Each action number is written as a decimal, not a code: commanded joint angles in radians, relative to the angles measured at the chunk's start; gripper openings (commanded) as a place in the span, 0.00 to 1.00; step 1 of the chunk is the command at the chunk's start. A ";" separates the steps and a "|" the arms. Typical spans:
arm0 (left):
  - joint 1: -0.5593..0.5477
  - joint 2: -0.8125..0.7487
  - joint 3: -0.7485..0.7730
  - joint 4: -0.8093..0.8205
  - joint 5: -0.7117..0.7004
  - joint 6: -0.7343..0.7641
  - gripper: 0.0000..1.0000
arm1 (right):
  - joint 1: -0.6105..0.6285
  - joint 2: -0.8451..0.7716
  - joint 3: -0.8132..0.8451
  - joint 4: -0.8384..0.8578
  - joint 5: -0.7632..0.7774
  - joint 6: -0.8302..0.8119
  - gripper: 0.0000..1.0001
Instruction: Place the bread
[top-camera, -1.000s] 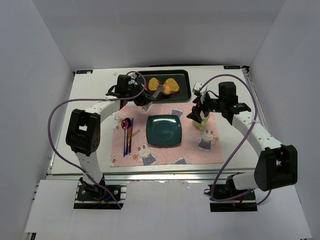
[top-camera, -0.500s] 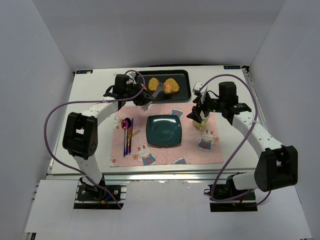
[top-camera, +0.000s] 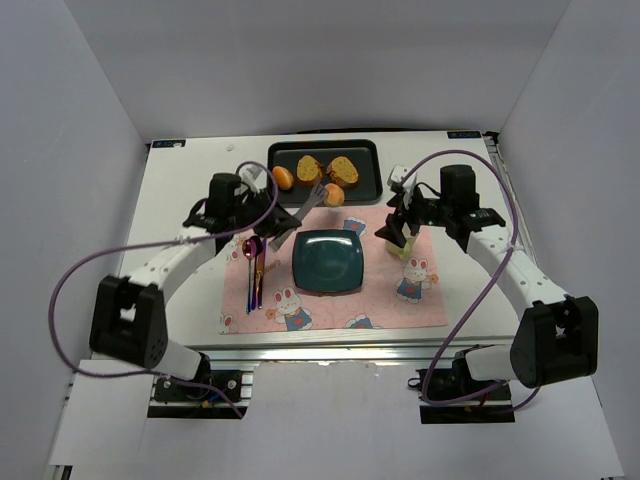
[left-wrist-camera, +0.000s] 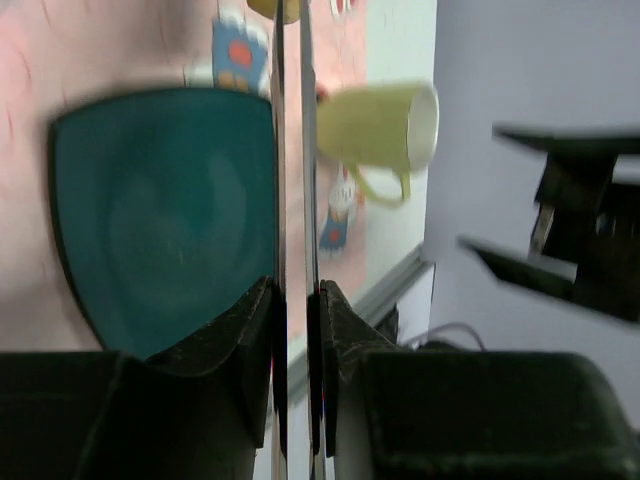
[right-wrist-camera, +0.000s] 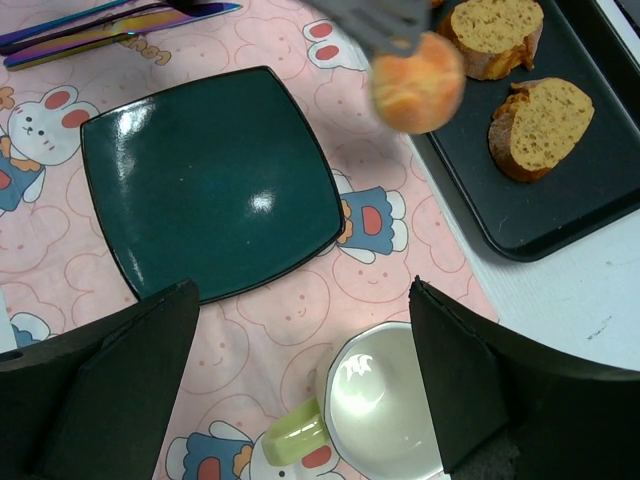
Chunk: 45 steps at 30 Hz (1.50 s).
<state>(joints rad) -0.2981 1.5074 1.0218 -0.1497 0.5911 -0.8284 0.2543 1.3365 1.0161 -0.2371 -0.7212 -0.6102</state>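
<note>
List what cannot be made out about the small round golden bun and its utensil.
Left wrist view: the small round golden bun is cut off by the top edge.
Right wrist view: bun and grey utensil are blurred, so the hold is unclear.
Top view: the utensil's tips are too small to show whether they pinch the bun.

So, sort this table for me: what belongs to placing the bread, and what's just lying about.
In the job: bread, tongs holding it, teal plate (likely target).
Lying about: toast slices, tray, orange ball, mug, cutlery.
</note>
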 joint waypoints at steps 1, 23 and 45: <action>-0.018 -0.177 -0.130 -0.034 0.072 0.035 0.00 | -0.006 -0.025 -0.005 0.009 -0.032 -0.008 0.89; -0.065 -0.343 -0.286 -0.226 0.046 0.140 0.44 | -0.006 -0.003 0.021 -0.002 -0.063 0.026 0.90; 0.052 -0.328 -0.097 -0.430 -0.128 0.270 0.38 | -0.007 -0.007 0.021 -0.011 -0.076 0.015 0.89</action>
<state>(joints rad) -0.2993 1.1793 0.8661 -0.5392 0.5014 -0.6083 0.2504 1.3529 1.0172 -0.2409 -0.7700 -0.5896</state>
